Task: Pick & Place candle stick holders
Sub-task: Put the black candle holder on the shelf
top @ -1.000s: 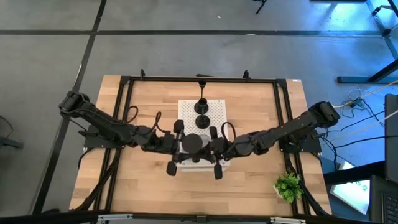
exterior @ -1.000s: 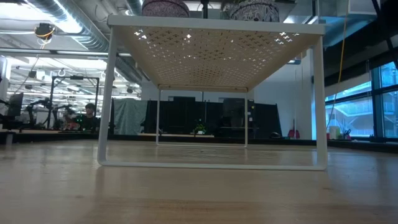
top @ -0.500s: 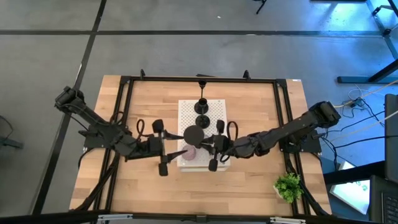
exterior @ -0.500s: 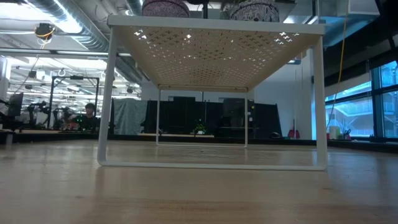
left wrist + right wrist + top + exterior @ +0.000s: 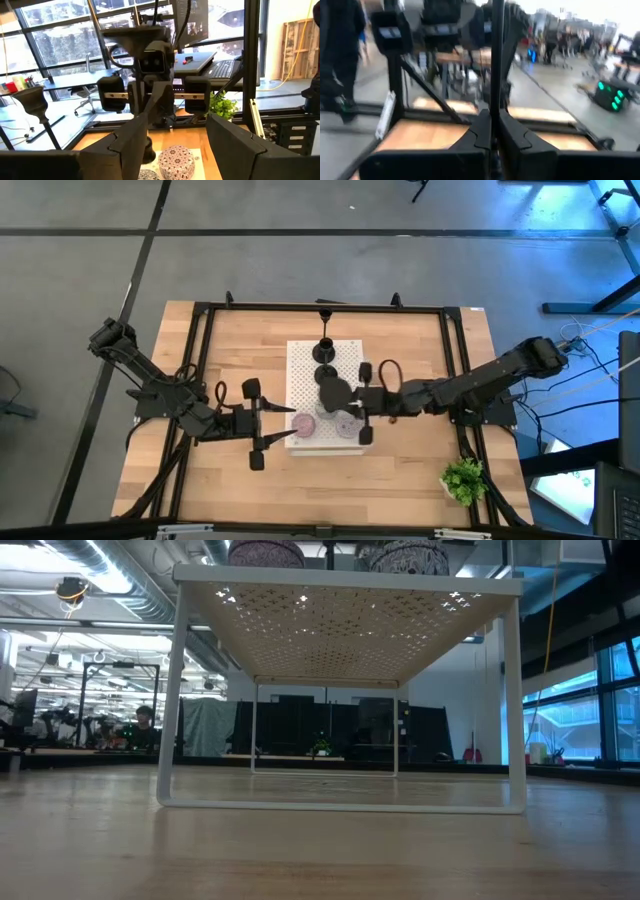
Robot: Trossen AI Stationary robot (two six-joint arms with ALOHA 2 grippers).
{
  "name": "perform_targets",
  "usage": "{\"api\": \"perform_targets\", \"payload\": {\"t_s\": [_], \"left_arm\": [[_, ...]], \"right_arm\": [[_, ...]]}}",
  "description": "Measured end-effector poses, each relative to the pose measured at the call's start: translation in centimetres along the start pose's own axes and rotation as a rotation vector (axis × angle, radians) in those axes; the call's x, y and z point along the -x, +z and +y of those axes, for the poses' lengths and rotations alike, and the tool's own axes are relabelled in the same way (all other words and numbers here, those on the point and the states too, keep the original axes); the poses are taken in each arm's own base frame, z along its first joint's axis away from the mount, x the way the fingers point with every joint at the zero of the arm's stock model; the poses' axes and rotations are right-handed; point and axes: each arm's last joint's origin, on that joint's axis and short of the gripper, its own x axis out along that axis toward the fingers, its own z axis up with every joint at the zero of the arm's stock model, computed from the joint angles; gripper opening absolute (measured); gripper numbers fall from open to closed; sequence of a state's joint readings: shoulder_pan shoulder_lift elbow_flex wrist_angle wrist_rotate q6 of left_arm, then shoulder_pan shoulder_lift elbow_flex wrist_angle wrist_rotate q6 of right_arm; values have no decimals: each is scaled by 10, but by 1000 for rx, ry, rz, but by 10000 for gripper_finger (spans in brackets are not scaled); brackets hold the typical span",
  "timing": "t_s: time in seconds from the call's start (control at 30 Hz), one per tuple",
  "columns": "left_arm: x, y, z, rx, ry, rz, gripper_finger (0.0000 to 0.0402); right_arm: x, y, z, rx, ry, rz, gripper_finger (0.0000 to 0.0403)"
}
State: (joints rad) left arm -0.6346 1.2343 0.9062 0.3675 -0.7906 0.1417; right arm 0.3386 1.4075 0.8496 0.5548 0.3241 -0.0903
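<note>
A white perforated board (image 5: 300, 365) stands mid-table on thin legs (image 5: 170, 690). Two black holders (image 5: 325, 348) stand on its far half. A pink puck (image 5: 305, 422) and a lavender puck (image 5: 347, 423) lie on its near half; they also show in the low view (image 5: 265, 552). My right gripper (image 5: 347, 400) is over the board, shut on a third black holder (image 5: 333, 392). My left gripper (image 5: 265, 425) is open and empty at the board's left near corner, its fingers (image 5: 230, 145) pointing at the board. My right gripper pinches the black holder's thin stem (image 5: 494, 100) between its two fingers. The fingers come level from the table's right and lie across the stem. The holder is upside down, its base (image 5: 135, 35) above the fingers. Whether its cup is clear of the board I cannot tell.
A small green plant (image 5: 463, 478) stands at the table's near right corner. A black frame (image 5: 320, 307) runs along the table's edges. Bare wood lies left, right and in front of the board.
My left gripper has drawn back toward the table's left edge, away from the board's near middle. My right gripper has carried the black holder toward the far and right side of the board. The two pucks, covered before by the grippers, now show.
</note>
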Motion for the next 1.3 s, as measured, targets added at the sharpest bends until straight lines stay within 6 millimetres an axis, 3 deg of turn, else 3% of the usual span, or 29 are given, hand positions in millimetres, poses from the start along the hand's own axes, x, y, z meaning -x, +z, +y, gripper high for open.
{"api": "perform_targets", "payload": {"t_s": [0.23, 0.4, 0.57, 0.8, 1.3], "left_arm": [[-1, 1, 1, 2, 6, -5, 200], [-3, 1, 4, 9, 21, -10, 200], [-5, 1, 6, 14, 24, -9, 200], [-5, 0, 6, 14, 24, -6, 200], [-5, -1, 6, 20, 22, 6, 200]], "right_arm": [[17, -16, -3, -3, 82, -100, 10], [15, -15, -7, 3, 58, -103, 10], [13, -15, -20, -17, -83, -97, 10], [8, -25, -38, -106, -77, -15, 10], [-2, -39, -35, -76, -43, 19, 10]]}}
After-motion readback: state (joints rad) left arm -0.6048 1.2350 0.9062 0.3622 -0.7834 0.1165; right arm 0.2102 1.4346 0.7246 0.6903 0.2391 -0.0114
